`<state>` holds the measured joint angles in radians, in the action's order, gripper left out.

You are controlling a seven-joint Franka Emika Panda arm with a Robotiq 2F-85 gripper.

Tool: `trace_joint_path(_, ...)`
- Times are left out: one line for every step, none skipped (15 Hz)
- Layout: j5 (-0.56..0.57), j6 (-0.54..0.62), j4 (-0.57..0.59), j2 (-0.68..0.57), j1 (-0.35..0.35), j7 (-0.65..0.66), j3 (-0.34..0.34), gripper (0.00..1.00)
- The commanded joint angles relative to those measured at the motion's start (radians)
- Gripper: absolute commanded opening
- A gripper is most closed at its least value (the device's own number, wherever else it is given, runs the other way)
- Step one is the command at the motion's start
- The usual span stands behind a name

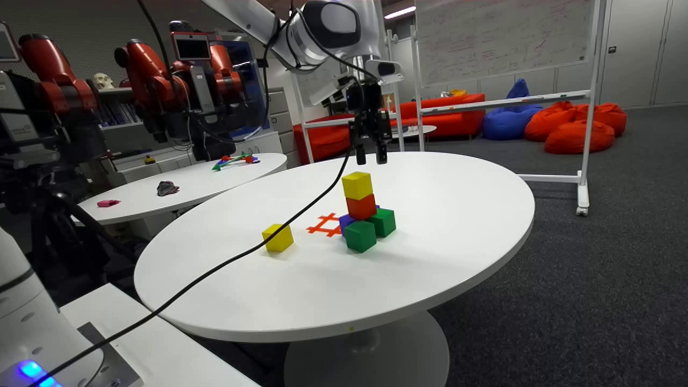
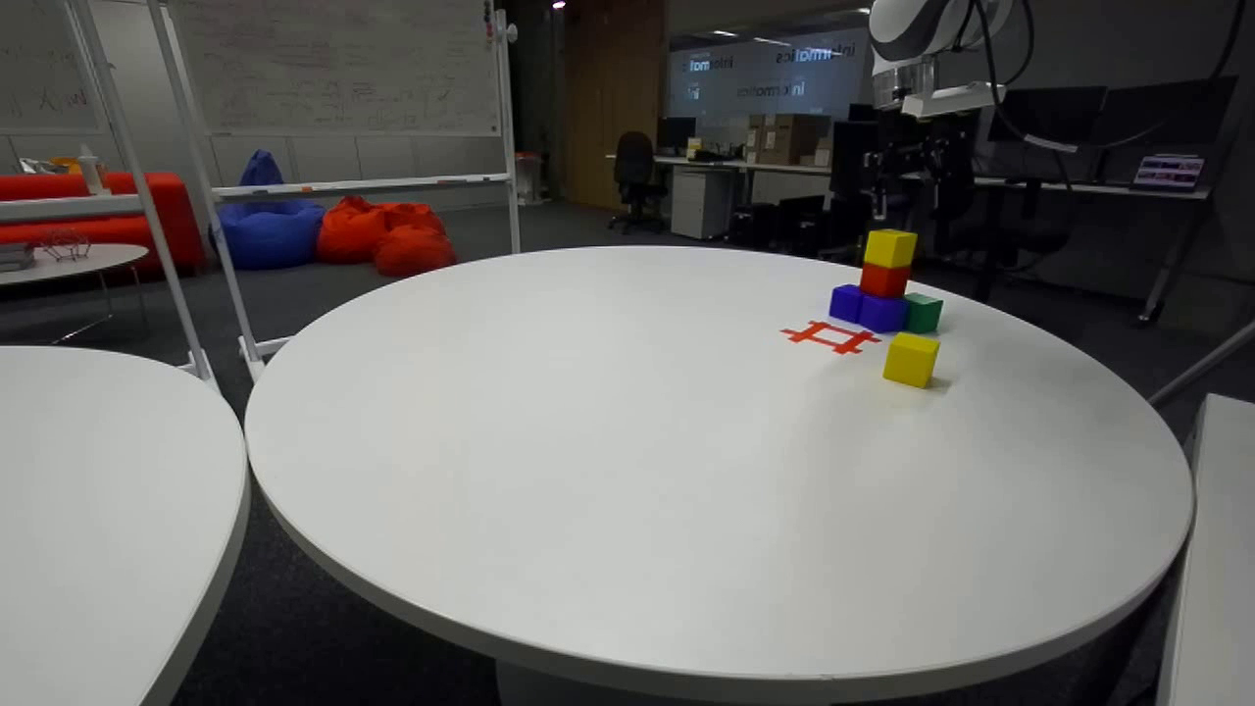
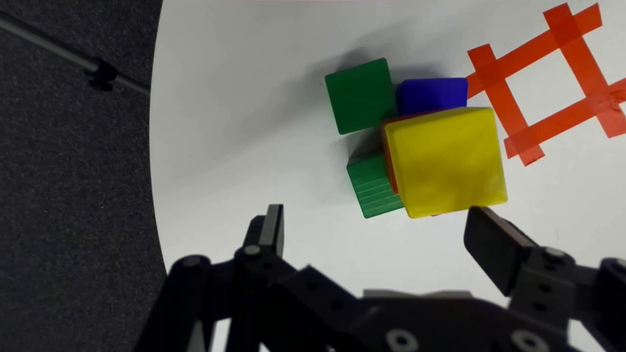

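My gripper (image 1: pixel 371 156) is open and empty, above and apart from a block stack; it also shows in an exterior view (image 2: pixel 912 218) and the wrist view (image 3: pixel 377 215). A yellow block (image 1: pixel 357 185) tops the stack, on a red block (image 1: pixel 362 207). In the wrist view the yellow top (image 3: pixel 447 161) lies near the right finger and hides most of the red. Around the base are green blocks (image 3: pixel 362 95) (image 3: pixel 374 186) and blue blocks (image 2: pixel 846 303) (image 2: pixel 883 314). A separate yellow block (image 1: pixel 278 238) sits apart on the table, outside the wrist view.
The round white table (image 1: pixel 322 290) carries a red tape grid (image 3: pixel 533 50) beside the stack. A black cable (image 1: pixel 199 280) hangs across an exterior view. Another white table (image 1: pixel 204 185) holds small objects. Whiteboards (image 2: pixel 333 78) stand behind.
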<state>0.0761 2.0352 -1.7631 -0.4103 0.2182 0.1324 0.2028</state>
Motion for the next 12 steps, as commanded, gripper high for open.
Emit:
trace_joint_path(-0.001, -0.003, 0.003, -0.001, -0.002, -0.002, 0.003, 1.0)
trace_joint_path(-0.001, -0.003, 0.003, -0.001, -0.003, -0.002, 0.003, 1.0)
trace_joint_path(-0.002, -0.003, 0.003, -0.002, -0.002, -0.034, -0.005, 1.0)
trace_joint_path(0.0, -0.003, 0.002, -0.002, -0.004, -0.043, -0.009, 1.0)
trace_joint_path(0.003, -0.001, 0.003, -0.004, -0.008, -0.049, -0.012, 1.0)
trace_joint_path(0.007, -0.003, 0.004, -0.005, -0.014, -0.054, -0.016, 1.0)
trace_joint_path(0.01, -0.004, 0.004, -0.006, -0.02, -0.057, -0.019, 1.0)
trace_joint_path(0.014, -0.006, 0.004, -0.005, -0.027, -0.058, -0.023, 1.0)
trace_joint_path(0.015, -0.005, 0.004, -0.006, -0.033, -0.057, -0.025, 1.0)
trace_joint_path(0.015, -0.005, 0.004, -0.006, -0.037, -0.057, -0.028, 1.0)
trace_joint_path(0.012, -0.004, 0.004, -0.005, -0.038, -0.059, -0.03, 1.0)
trace_joint_path(0.012, -0.007, 0.004, -0.004, -0.04, -0.064, -0.031, 1.0)
